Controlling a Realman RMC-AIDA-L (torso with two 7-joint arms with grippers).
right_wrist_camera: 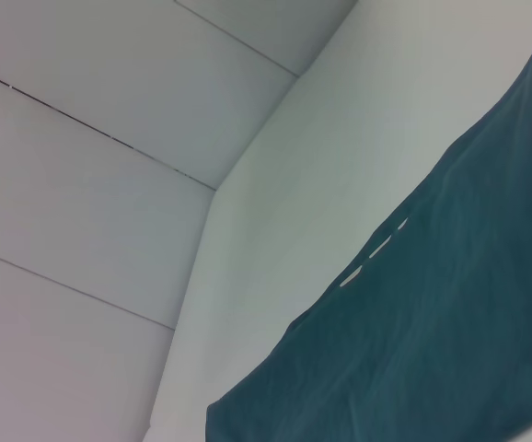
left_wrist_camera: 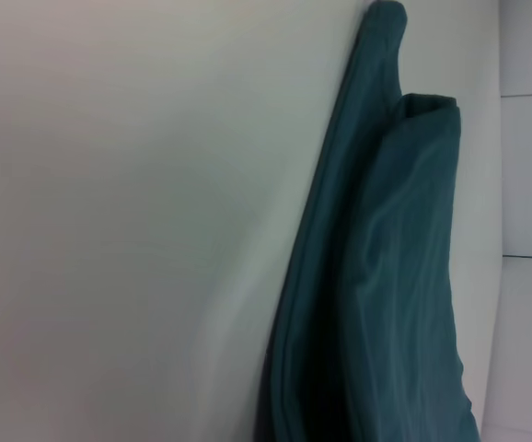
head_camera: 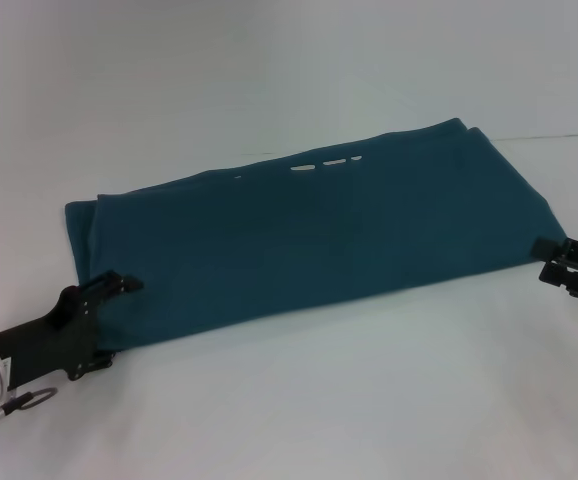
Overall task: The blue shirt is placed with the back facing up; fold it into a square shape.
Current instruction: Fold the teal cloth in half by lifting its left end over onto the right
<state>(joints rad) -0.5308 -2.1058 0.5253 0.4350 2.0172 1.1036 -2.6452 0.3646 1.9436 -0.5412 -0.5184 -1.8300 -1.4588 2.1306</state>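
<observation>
The blue shirt (head_camera: 309, 235) lies on the white table (head_camera: 369, 400) as a long folded band running left to right. White lettering (head_camera: 324, 163) peeks out along its far edge. My left gripper (head_camera: 121, 287) is at the shirt's near left corner, open around the cloth edge. The left wrist view shows the stacked layers of the shirt (left_wrist_camera: 386, 295) close up, with a shadow beneath them. My right gripper (head_camera: 554, 252) touches the shirt's near right corner. The right wrist view shows the shirt (right_wrist_camera: 450, 331) and its lettering (right_wrist_camera: 376, 249) from the right end.
The white table stretches in front of and behind the shirt. Pale wall panels (right_wrist_camera: 82, 184) stand beyond the table's far side, and its far edge (head_camera: 559, 136) shows at the upper right.
</observation>
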